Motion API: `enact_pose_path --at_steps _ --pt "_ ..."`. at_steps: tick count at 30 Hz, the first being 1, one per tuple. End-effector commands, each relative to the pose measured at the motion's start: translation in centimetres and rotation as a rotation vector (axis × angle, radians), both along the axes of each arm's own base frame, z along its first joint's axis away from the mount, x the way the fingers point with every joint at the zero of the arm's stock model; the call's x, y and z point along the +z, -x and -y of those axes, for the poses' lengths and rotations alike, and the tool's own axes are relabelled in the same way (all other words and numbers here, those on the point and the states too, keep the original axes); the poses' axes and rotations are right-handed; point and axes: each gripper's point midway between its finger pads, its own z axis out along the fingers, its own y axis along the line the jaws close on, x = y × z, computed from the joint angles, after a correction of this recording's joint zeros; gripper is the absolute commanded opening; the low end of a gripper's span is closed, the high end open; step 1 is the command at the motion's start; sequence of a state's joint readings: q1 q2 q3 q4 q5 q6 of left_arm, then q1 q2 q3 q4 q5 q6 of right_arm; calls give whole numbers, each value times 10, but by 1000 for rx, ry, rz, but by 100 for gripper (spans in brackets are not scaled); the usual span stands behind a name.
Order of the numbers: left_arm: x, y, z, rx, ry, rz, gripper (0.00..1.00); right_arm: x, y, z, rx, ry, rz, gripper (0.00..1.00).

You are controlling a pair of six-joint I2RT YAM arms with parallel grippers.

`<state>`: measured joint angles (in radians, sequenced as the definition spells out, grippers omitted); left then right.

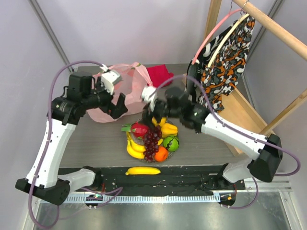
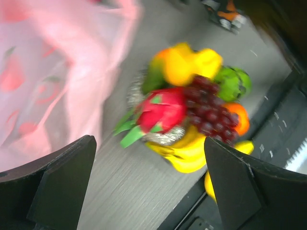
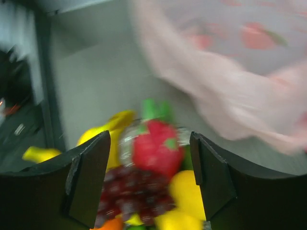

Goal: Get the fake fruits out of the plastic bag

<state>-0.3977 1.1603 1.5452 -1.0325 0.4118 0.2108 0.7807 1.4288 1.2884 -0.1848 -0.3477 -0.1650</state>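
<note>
The fake fruits (image 1: 151, 136) lie heaped on a glittery clear plate (image 2: 165, 139) in the middle of the table: a dragon fruit (image 2: 163, 110), grapes (image 2: 208, 108), a green watermelon (image 2: 232, 82), an orange (image 2: 238, 117), bananas (image 2: 187, 153) and yellow pieces. One banana (image 1: 143, 170) lies alone on the black front strip. The pale pink plastic bag (image 1: 115, 91) sits crumpled at the back left. My left gripper (image 1: 120, 108) hangs open beside the bag, nothing between its fingers (image 2: 62, 182). My right gripper (image 1: 152, 114) hovers open over the heap, and the dragon fruit (image 3: 156, 148) shows below its jaws.
A red cloth (image 1: 159, 75) lies to the right of the bag. A patterned garment on a hanger (image 1: 225, 57) hangs from a wooden rack at the right. The black strip (image 1: 192, 172) runs along the table's near edge, over the arm bases.
</note>
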Motion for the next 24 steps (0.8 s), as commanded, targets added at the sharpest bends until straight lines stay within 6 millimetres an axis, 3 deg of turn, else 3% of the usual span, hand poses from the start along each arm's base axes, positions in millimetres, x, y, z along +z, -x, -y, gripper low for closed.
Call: enact_pose_path --at_steps 1,4,6,9,10,14,17,24 --pt "12 -24 -23 186 131 -13 100 -44 104 -22 346 191 105 74" --pt "22 -20 -35 260 209 16 100 -53 124 -43 423 198 103 72" --pt "18 -22 -53 359 232 3 100 -67 138 -51 490 240 80 69" --pt "17 -16 -77 469 221 36 100 -102 177 -65 628 322 56 70" --pt "21 -9 -82 484 221 59 100 -123 192 -68 664 358 21 72" --pt "26 12 -94 541 269 99 100 -154 217 -79 722 389 -35 74" --pt "24 27 -102 589 303 104 100 -165 234 -89 769 395 -48 74" --pt "24 46 -106 621 346 122 100 -206 238 -107 707 438 -91 75"
